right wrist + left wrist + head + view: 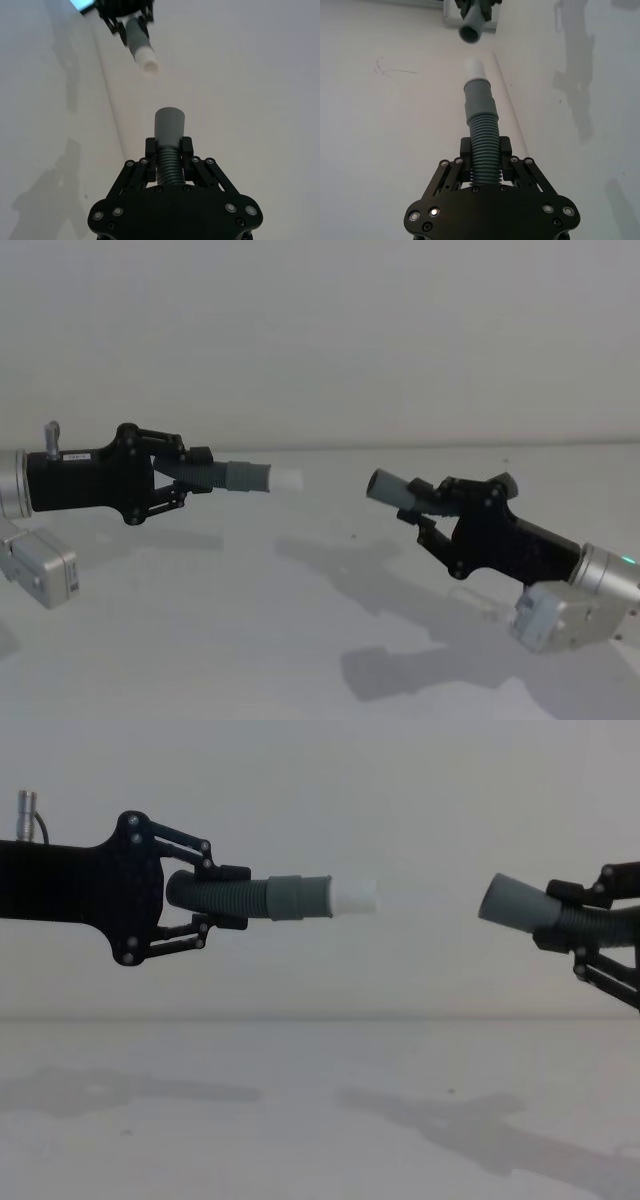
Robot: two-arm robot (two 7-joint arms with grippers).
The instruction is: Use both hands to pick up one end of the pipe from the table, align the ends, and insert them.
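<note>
Two pipe pieces are held above the bench. Left gripper jaws clamp the white-tipped piece, axis level, pointing right. Right gripper jaws clamp the sleeve piece, tilted up-left; ends apart.

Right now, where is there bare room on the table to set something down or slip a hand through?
The table is bare beneath both raised hose pieces. The air gap between the white tip held by the left tool and the grey sleeve held by the right tool is the mating path; keep out of it.
</note>
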